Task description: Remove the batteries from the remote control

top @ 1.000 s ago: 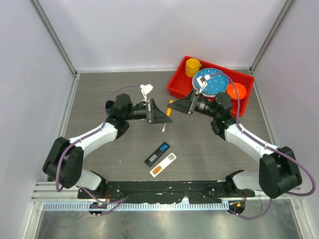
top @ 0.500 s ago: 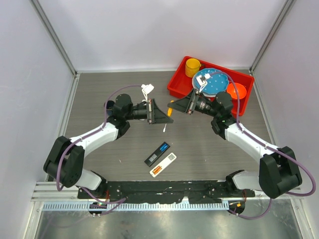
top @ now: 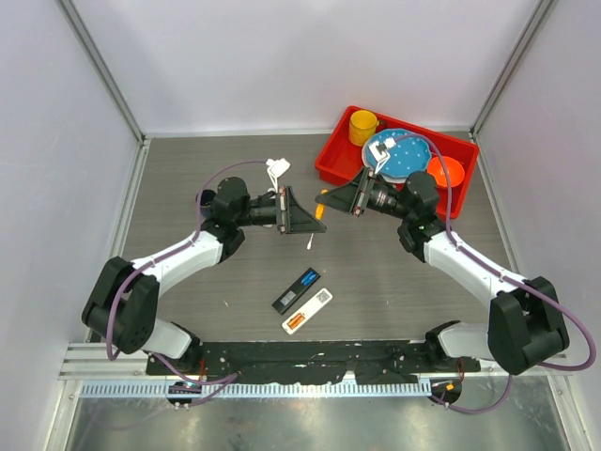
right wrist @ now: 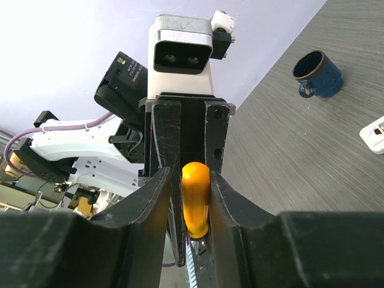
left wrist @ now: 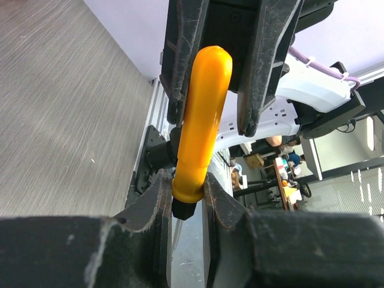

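An orange-handled screwdriver [left wrist: 201, 120] is held in the air between both grippers; it also shows in the top view [top: 320, 212] and the right wrist view [right wrist: 195, 198]. My left gripper [left wrist: 183, 186] is shut on the handle near its black collar. My right gripper [right wrist: 189, 180] faces it tip to tip, jaws around the handle's rounded end, with a slim gap on one side. On the table lie a black remote [top: 296, 290] showing a blue battery [top: 307, 278] and a white remote [top: 308, 311] showing an orange battery [top: 297, 322].
A red bin [top: 331, 162] at the back right holds a yellow cup [top: 362, 126], a blue plate [top: 404, 155] and an orange bowl [top: 445, 171]. A dark blue mug [right wrist: 318, 75] stands by my left arm. The screwdriver's thin shaft sticks out under the grippers.
Nothing has visibly moved; both grippers stay joined at the screwdriver above the table.
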